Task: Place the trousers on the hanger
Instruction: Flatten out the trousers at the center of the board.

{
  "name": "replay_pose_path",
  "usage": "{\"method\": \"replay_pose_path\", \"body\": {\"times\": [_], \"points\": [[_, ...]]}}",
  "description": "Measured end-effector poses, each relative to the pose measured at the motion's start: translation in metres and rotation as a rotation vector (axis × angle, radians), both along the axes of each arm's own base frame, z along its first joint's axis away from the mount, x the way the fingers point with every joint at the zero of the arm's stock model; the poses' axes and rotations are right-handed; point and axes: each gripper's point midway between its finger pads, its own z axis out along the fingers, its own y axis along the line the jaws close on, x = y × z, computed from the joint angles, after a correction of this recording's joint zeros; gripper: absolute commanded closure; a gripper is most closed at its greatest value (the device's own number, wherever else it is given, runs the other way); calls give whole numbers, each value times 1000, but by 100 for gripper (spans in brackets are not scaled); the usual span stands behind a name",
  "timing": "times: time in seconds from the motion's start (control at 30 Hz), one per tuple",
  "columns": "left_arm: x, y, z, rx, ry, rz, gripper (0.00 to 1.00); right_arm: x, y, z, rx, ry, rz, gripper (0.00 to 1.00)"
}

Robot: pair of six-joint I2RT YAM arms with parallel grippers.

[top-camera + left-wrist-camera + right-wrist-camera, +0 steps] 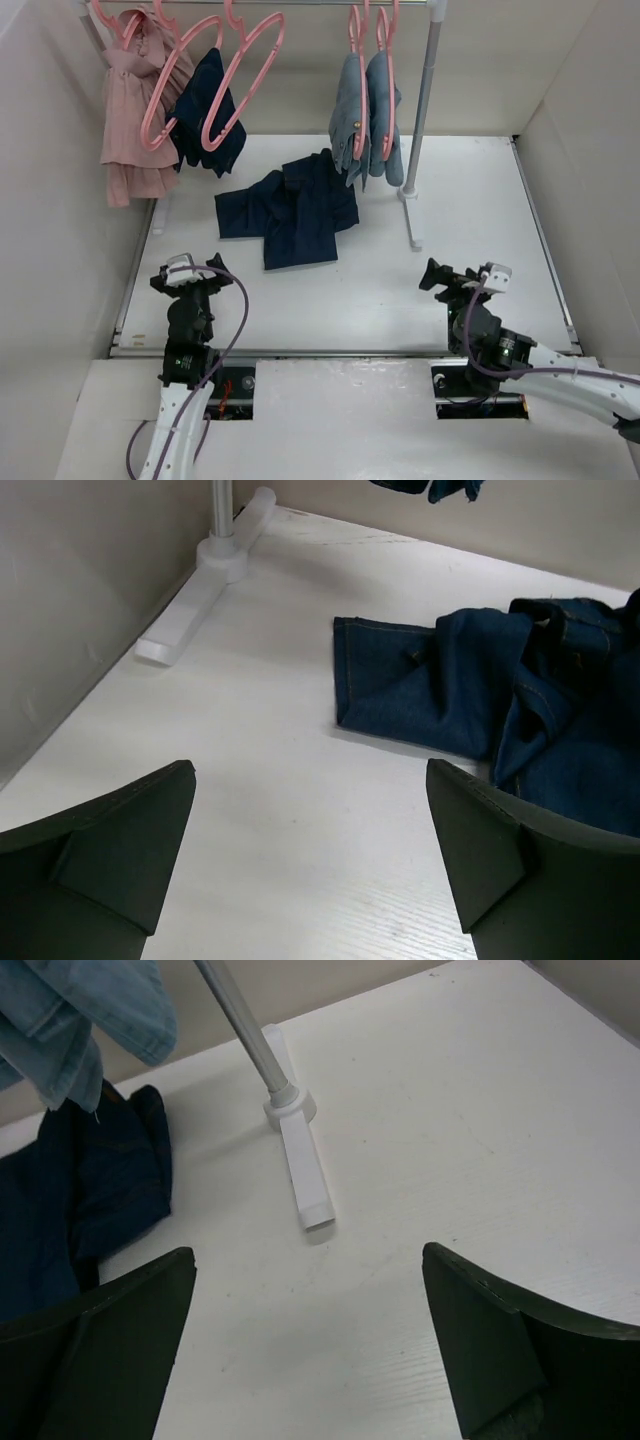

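Observation:
The dark navy trousers (290, 208) lie crumpled on the white table, below the clothes rail. They also show in the left wrist view (470, 685) and at the left edge of the right wrist view (80, 1200). An empty pink hanger (278, 32) hangs on the rail above them, next to another like it. My left gripper (188, 270) is open and empty at the near left, short of the trousers; its view (310, 810) shows bare table between the jaws. My right gripper (432, 276) is open and empty at the near right (308, 1295).
A white rack pole (425, 90) stands on a foot (412, 225) right of the trousers. Light blue-grey jeans (365, 115) hang on pink hangers there. A pink garment (130, 110) and a small navy garment (210, 110) hang at the left. Beige walls enclose the table.

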Motion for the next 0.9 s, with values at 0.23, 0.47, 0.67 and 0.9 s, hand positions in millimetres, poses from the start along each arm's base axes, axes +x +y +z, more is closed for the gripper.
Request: {"method": "replay_pose_path", "body": {"times": [0.23,0.47,0.67,0.9], "points": [[-2,-19,19,235,27,-167,0,13,51,24,-189,72,157,1],[-28,-55,98,575,-80,-426,6,58,183,28,-511,223,337,1],[-27,-55,95,642,29,-472,6,77,299,-62,-658,414,604,1],[-24,-52,55,609,233,-516,0,117,344,-96,-509,563,629,1]]}}
